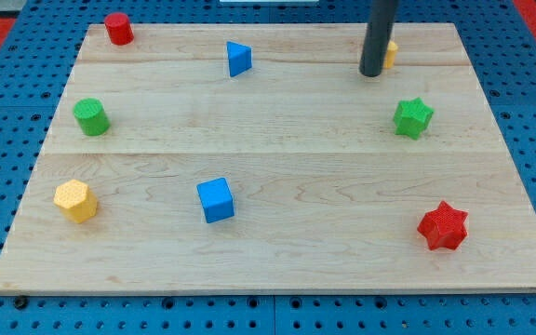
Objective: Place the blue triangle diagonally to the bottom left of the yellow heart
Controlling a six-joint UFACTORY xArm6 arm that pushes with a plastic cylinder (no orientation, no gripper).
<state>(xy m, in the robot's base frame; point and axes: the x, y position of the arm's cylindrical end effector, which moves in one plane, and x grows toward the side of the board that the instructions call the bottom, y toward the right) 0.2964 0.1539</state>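
Note:
The blue triangle [238,58] lies near the view's top, left of centre, on the wooden board [277,167]. The yellow heart [391,53] is at the top right, mostly hidden behind my rod. My tip [372,72] rests on the board right against the heart's left side. The triangle is far to the tip's left, about level with the heart.
A red cylinder [118,28] sits at the top left, a green cylinder [91,116] at the left, a yellow hexagonal block [74,200] at the bottom left. A blue cube [216,199] lies below centre. A green star [413,117] and a red star [443,226] are at the right.

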